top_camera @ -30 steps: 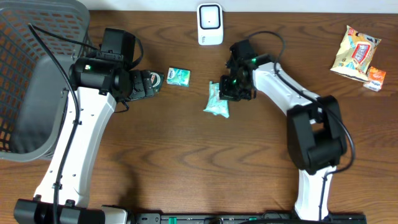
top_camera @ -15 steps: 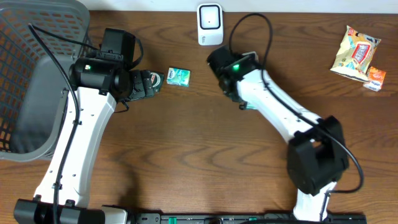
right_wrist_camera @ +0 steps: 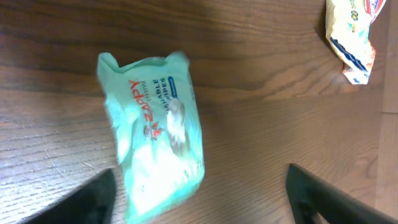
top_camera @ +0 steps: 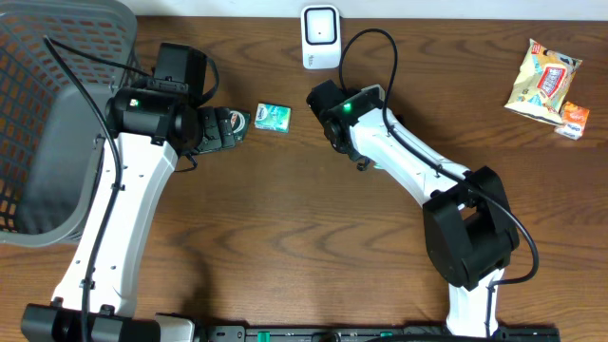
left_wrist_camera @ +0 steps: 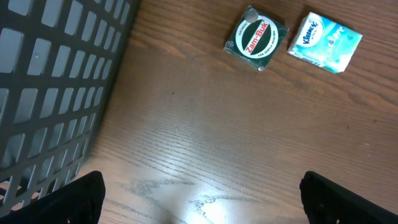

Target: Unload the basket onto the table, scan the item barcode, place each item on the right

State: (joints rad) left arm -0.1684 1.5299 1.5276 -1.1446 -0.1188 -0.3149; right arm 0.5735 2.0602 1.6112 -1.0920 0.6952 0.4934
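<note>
A mint-green Zappy wipes pack (right_wrist_camera: 155,130) shows in the right wrist view, blurred and loose over the wood. It lies between the wide-apart fingers of my right gripper (right_wrist_camera: 205,199), close to the left finger, with a broad gap to the right one. In the overhead view my right gripper (top_camera: 330,112) is just below the white scanner (top_camera: 321,36), and the arm hides the pack. My left gripper (left_wrist_camera: 202,205) stands open over bare table, short of a Zam-Buk packet (left_wrist_camera: 256,38) and a Kleenex pack (left_wrist_camera: 324,43).
A grey mesh basket (top_camera: 57,114) fills the far left, its wall (left_wrist_camera: 56,74) beside my left gripper. A snack bag (top_camera: 543,81) and a small orange packet (top_camera: 573,121) lie at the back right. The Kleenex pack (top_camera: 273,117) sits between the arms.
My right gripper has opened and let go of the wipes pack. The right arm has swung left and back towards the scanner. The left arm has not moved.
</note>
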